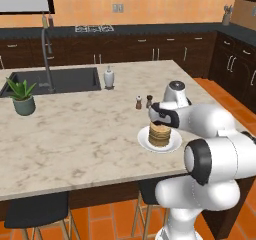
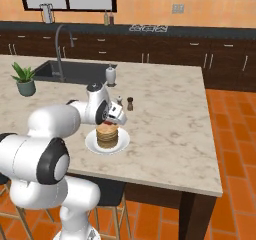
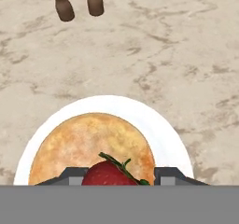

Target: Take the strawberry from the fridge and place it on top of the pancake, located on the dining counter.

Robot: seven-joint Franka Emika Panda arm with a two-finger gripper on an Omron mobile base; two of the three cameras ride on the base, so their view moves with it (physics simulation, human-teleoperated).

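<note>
While held over the pancake point(image 3: 91, 146), the strawberry point(image 3: 109, 174) sits low in the hand view.
Both fingers point(image 3: 74, 175) grip it above the white plate point(image 3: 163, 129) on the counter point(image 3: 186, 55), centre frame.

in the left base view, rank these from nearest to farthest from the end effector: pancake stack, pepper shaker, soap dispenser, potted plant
1. Pancake stack, right below the end effector, on its white plate.
2. Pepper shaker, just behind, beside the salt shaker.
3. Soap dispenser, farther back left, by the sink.
4. Potted plant, far left on the dining counter.
</note>
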